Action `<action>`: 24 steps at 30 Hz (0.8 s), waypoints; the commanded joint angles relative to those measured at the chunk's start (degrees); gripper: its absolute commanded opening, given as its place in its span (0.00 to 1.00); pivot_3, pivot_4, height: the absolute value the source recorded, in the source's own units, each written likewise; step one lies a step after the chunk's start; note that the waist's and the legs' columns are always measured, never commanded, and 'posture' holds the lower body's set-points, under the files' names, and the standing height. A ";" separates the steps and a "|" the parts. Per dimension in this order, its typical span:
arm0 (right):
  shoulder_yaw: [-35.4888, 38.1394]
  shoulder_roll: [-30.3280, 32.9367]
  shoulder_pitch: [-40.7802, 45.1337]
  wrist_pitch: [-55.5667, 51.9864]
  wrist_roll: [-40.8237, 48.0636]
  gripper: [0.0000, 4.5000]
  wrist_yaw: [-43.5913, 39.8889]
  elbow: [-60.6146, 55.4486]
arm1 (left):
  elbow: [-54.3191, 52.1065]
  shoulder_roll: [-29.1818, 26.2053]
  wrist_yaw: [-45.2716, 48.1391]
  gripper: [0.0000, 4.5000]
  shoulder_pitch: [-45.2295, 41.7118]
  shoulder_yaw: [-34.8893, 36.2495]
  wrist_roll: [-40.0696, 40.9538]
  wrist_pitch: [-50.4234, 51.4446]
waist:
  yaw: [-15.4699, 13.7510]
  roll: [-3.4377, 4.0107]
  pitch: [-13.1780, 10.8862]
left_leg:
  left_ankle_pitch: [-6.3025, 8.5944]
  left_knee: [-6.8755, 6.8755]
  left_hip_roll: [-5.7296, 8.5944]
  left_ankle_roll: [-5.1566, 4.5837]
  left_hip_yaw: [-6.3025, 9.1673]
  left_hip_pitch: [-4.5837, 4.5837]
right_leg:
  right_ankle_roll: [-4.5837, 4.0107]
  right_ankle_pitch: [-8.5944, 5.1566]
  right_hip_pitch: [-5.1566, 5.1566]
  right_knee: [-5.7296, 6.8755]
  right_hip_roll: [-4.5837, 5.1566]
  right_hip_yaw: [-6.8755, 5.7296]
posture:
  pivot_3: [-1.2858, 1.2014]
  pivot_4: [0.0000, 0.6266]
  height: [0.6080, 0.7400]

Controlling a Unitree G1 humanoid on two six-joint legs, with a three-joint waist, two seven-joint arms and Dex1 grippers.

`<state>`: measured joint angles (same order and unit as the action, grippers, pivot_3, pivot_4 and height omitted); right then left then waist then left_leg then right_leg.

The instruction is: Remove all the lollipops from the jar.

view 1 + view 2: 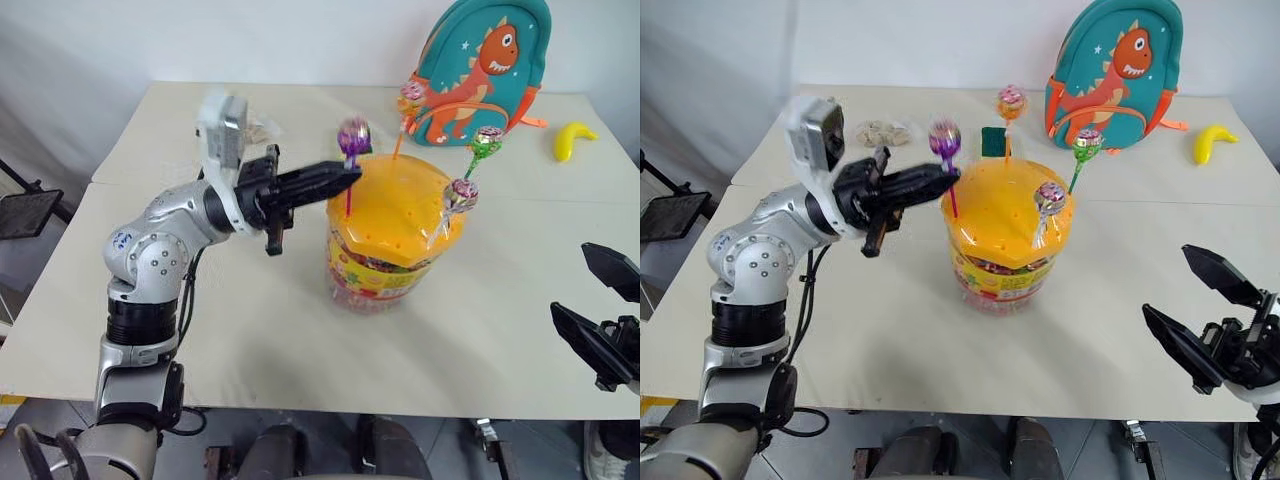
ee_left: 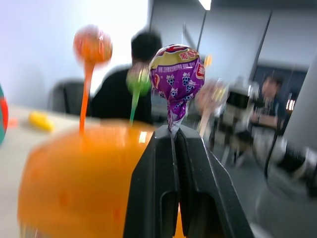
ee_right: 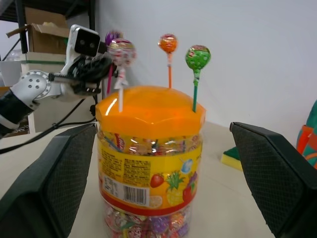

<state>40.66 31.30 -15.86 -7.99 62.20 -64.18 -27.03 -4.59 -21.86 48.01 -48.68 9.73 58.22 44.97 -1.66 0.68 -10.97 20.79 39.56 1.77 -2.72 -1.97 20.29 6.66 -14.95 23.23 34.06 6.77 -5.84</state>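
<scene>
Purple lollipop (image 2: pixel 177 74) clamped in L gripper (image 2: pixel 174 136).

Office/lab: people (image 2: pixel 133 79) at desks, ceiling strip lights (image 2: pixel 204 4)

Left gripper (image 1: pixel 352 176) clamped, right gripper (image 1: pixel 1198 312) agape.

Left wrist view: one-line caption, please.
Left tool shut on purple lollipop stick above the jar's orange lid.
</scene>
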 commanded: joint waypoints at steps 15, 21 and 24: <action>-7.38 5.55 6.47 3.74 -8.30 1.00 -15.35 6.72 | 6.80 -33.28 -10.78 0.01 44.44 14.47 -18.68 7.72 | 0.88 -0.06 0.03 | 0.36 -0.47 -0.24 0.21 -0.11 -0.47 | -0.20 -0.11 0.08 -0.09 -0.09 0.54 | 0.52 0.24 1.00; -8.34 7.11 7.85 4.20 -9.67 1.00 -18.63 10.22 | 4.78 -32.60 -11.60 0.01 54.40 16.18 -22.62 5.92 | 0.37 0.12 0.17 | 0.51 -0.44 -0.28 0.20 -0.16 -0.54 | -0.29 -0.16 0.09 -0.19 0.06 0.62 | 0.52 0.24 1.00; -8.43 7.39 8.17 4.14 -9.81 1.00 -18.95 10.61 | 3.93 -31.36 -11.62 0.05 55.36 17.20 -21.86 6.23 | 0.92 0.35 0.27 | 0.60 -0.47 -0.44 0.34 -0.30 -0.80 | -0.47 -0.26 0.04 -0.13 0.00 0.70 | 0.52 0.24 1.00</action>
<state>31.51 37.83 -7.93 -4.33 52.12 -82.32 -15.71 -0.50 -54.24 36.57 4.83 27.31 37.86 49.90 -0.74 1.03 -10.70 21.40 39.07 1.30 -2.37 -2.30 19.42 6.16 -15.23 23.27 33.96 6.75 -5.13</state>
